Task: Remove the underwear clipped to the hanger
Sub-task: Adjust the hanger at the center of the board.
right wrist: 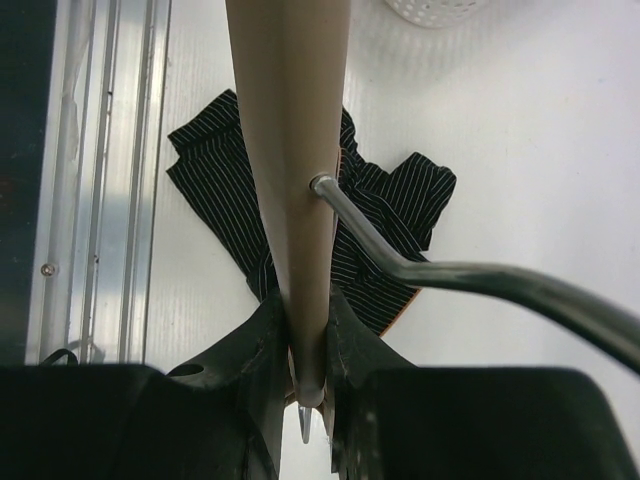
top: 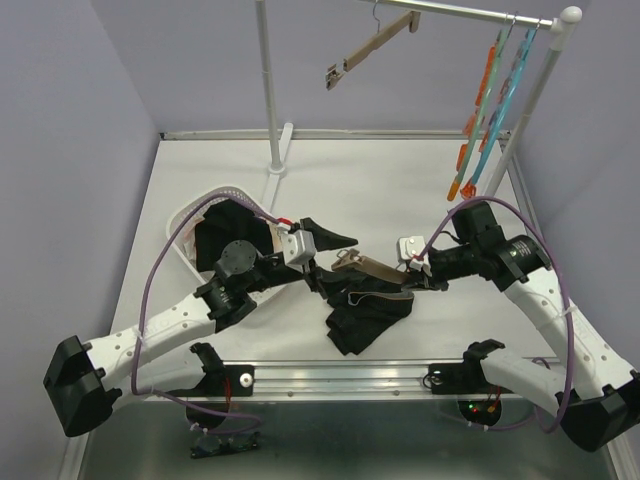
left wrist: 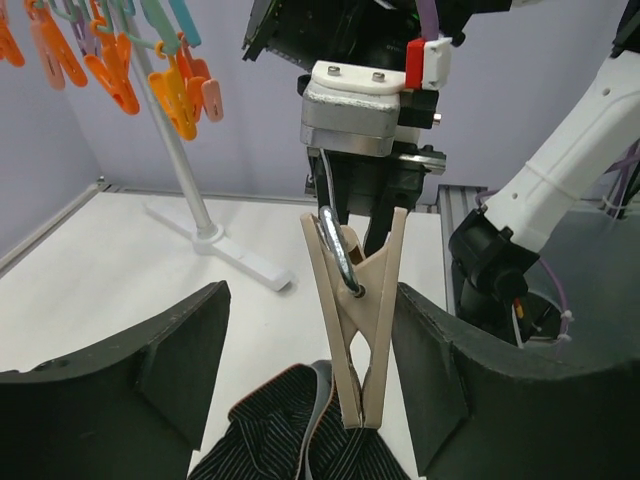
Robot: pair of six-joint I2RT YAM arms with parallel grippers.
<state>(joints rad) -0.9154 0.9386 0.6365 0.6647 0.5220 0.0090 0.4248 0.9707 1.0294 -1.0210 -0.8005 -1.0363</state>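
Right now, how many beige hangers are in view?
2. One hanger hangs from the rail, top of the overhead view; the other hanger is held by the right gripper above the table, its clip free of the striped underwear. None looks hidden.

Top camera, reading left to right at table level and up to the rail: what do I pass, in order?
white basket → left tool → wooden hanger → right tool → coloured peg hangers on the rail.
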